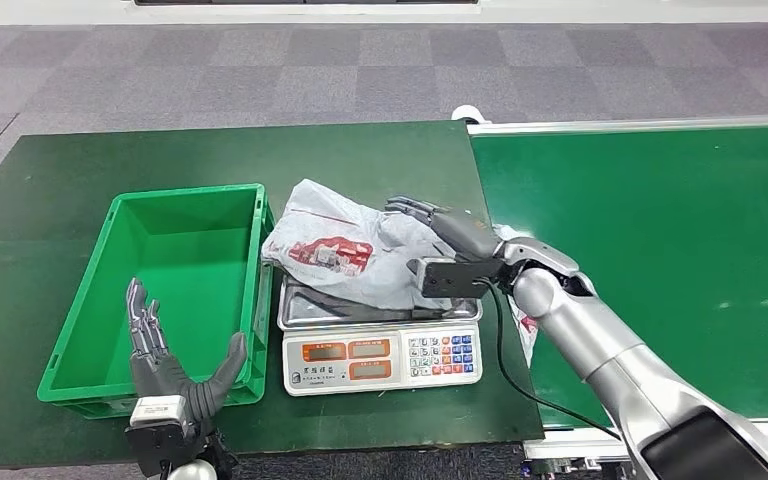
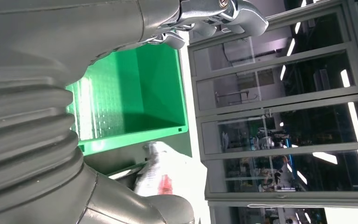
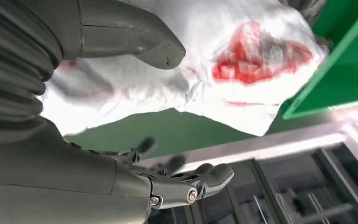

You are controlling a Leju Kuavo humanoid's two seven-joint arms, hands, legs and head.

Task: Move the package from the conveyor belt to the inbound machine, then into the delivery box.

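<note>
Head view: package at frame centre, lying on the scale, long axis slanting upper left to lower right. Right robot hand just right of it, fingers spread, gripping nothing. Left robot hand open at lower left, by the green box, farther off.

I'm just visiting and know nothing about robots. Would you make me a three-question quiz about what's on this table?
1. True or false: the package lies on the scale.
2. What is inside the green crate? A) a package B) nothing visible C) a scale
3. Fill in: the right hand is at the package's side nearest the ____.

Key
1. True; it rests on the scale's pan.
2. B; the left hand, fingers spread, is at the crate's near edge.
3. Conveyor belt.
</note>
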